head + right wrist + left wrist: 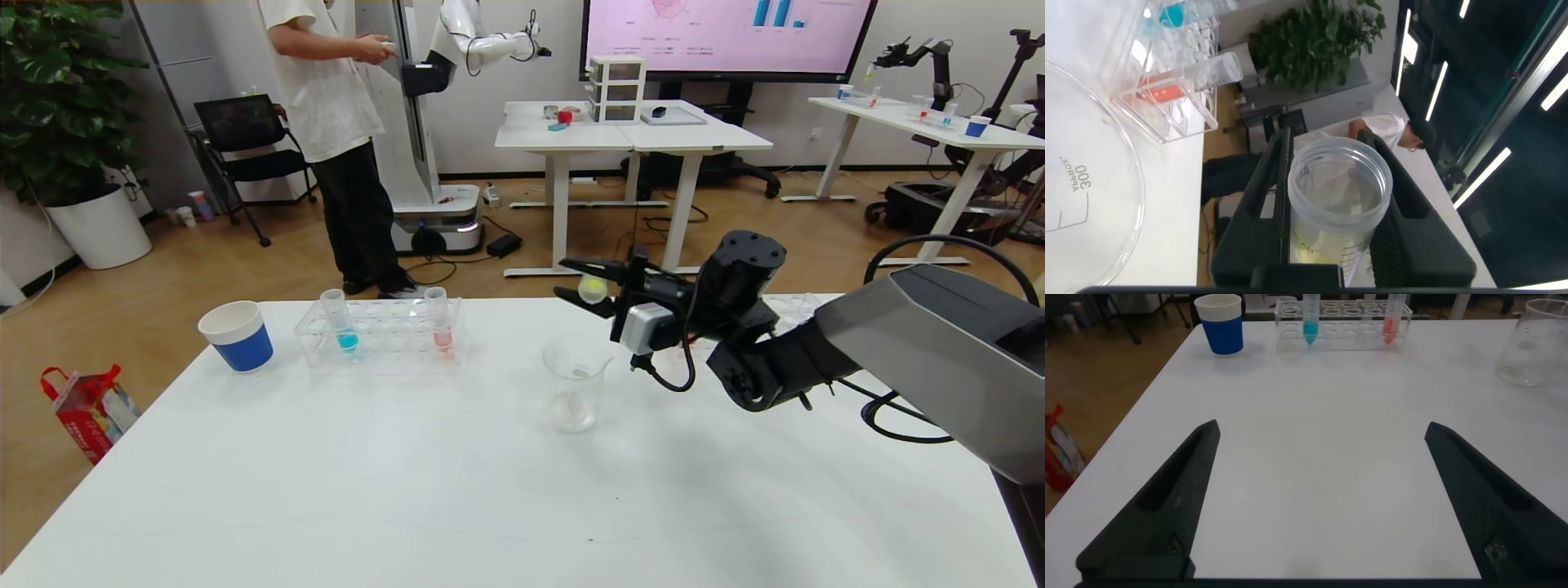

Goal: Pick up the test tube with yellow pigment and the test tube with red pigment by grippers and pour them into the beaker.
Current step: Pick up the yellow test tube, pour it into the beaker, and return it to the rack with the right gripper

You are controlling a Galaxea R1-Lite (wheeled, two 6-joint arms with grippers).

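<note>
My right gripper (589, 288) is shut on the test tube with yellow pigment (593, 289), held tipped on its side above and just behind the beaker (574, 394). In the right wrist view the tube (1337, 208) sits between the fingers with its open mouth toward the camera and a little yellow liquid low inside; the beaker rim (1102, 163) is beside it. The test tube with red pigment (439, 320) stands in the clear rack (377, 331), also in the left wrist view (1392, 318). My left gripper (1321, 434) is open and empty over bare table.
A blue-liquid tube (340, 320) stands at the rack's left end. A blue-and-white paper cup (237, 335) stands left of the rack. A person and another robot are behind the table. The table's front half is bare.
</note>
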